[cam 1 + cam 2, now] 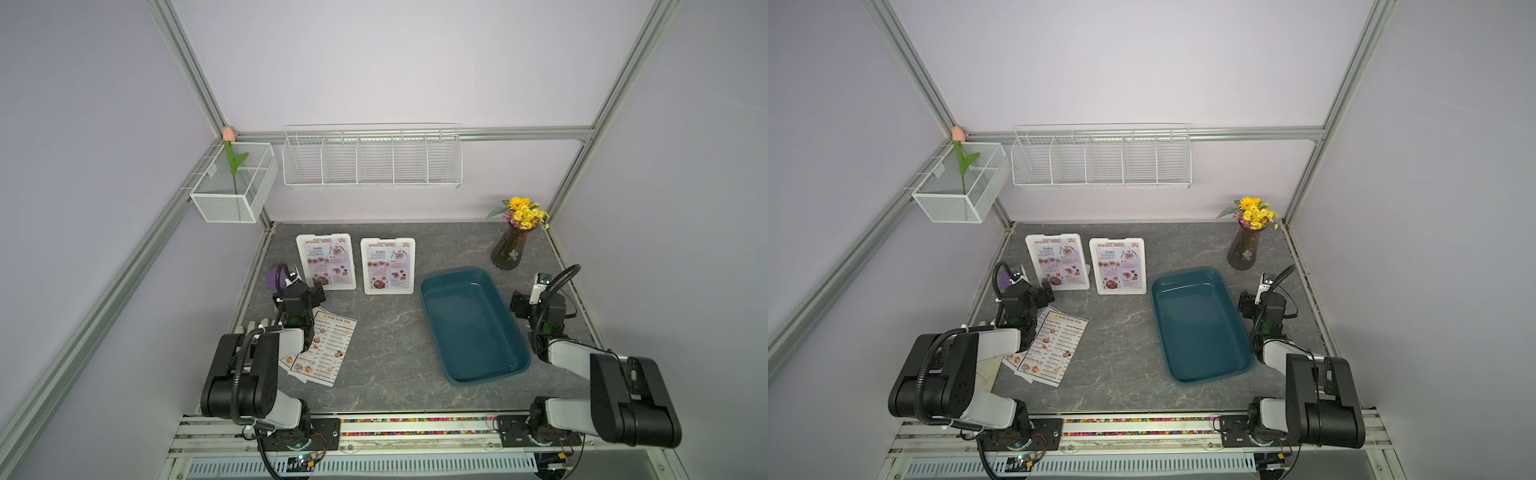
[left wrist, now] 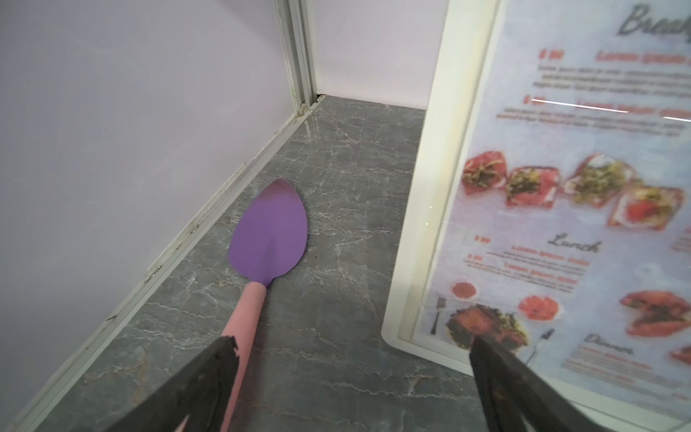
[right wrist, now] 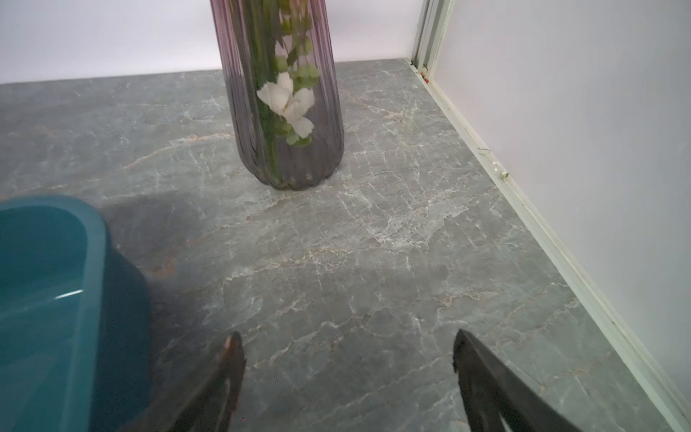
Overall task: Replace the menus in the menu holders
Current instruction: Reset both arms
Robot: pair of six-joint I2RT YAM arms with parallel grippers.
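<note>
Beside the left menu holder (image 1: 326,261), the left gripper (image 2: 353,340) hangs spread wide, empty; the right gripper (image 3: 347,334) gapes empty right of the teal tray (image 3: 93,243).

Grey marble-pattern tabletop (image 1: 386,345). Upper left of it: two white plastic rounded-corner menu holders (image 1: 326,262), standing side by side, apart. Lower left: overlapping paper "DIM SUM INN" menus (image 1: 330,353), flat. Right of centre: teal rectangular plastic tray (image 1: 473,328). Upper right: ribbed dark glass vase (image 1: 509,249) of yellow flowers. Left edge: purple-bladed, pink-handled spatula (image 2: 269,239), flat.
</note>
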